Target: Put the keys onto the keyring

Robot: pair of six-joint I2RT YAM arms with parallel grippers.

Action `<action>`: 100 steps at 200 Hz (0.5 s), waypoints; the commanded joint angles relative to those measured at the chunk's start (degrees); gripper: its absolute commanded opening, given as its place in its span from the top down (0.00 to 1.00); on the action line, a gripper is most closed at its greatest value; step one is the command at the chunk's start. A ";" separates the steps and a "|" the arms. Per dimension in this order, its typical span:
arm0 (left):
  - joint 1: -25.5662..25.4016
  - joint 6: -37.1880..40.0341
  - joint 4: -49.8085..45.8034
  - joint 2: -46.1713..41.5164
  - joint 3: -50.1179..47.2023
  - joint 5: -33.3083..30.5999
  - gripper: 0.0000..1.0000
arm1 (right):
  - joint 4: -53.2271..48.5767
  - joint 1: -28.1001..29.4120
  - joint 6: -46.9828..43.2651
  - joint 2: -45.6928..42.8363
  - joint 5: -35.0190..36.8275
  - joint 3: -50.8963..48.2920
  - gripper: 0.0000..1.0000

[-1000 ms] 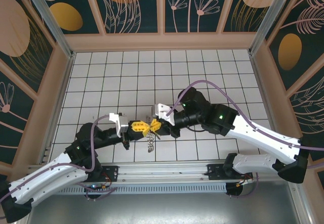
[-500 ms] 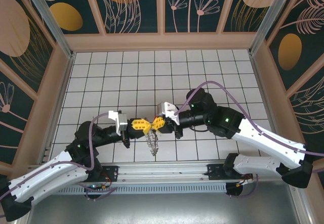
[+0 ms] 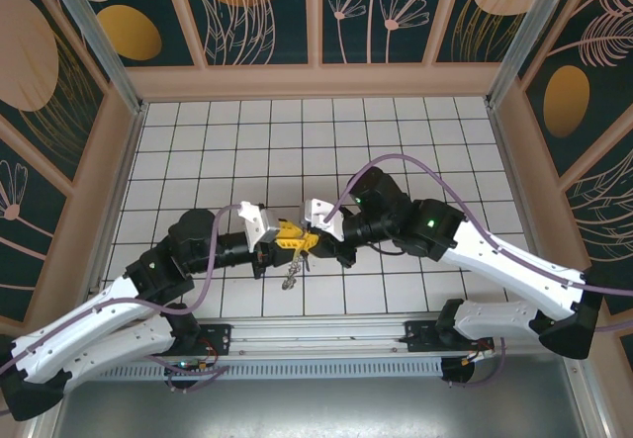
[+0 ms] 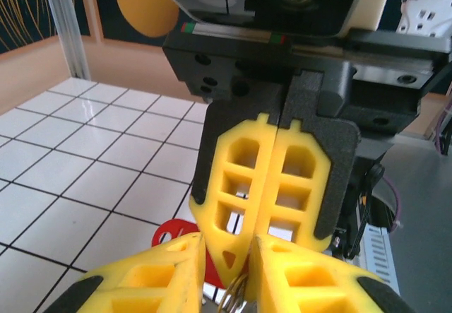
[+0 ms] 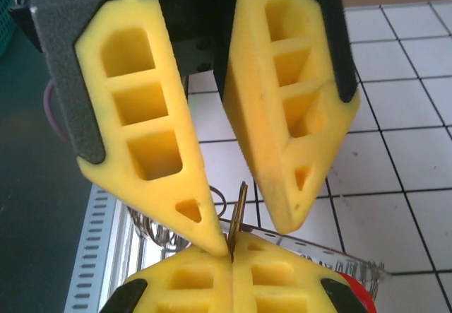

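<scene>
Top external view: both arms reach inward and meet over the near middle of the white tiled tabletop [image 3: 396, 141]. Left tool [image 3: 288, 234] and right tool [image 3: 304, 244] stand tip to tip, raised off the tiles. Keyring [image 3: 291, 274] hangs below that meeting point; whether it clears the tiles cannot be judged.

Right wrist view: the right tool's fingers are pressed together, with the thin brown edge of the keyring pinched in the seam between them and standing up from it. The left tool's fingers are narrowly parted, one on each side of that edge. Contact with the edge cannot be confirmed.

Left wrist view: key [image 4: 171, 232], red head only, shows just below the right tool's fingers, near the keyring. Whether it is threaded on cannot be told.
</scene>
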 commanded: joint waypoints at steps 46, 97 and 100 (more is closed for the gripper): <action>-0.18 4.72 -8.59 0.36 2.57 -2.29 0.73 | -1.97 0.57 -2.51 -1.33 -1.37 4.55 1.00; -0.19 7.56 -13.75 2.99 5.73 -2.40 0.75 | -3.94 1.67 -3.08 0.83 -1.30 6.55 1.00; -0.20 7.70 -13.91 3.14 5.84 -2.48 0.75 | -4.06 1.77 -3.10 0.98 -1.23 6.58 1.00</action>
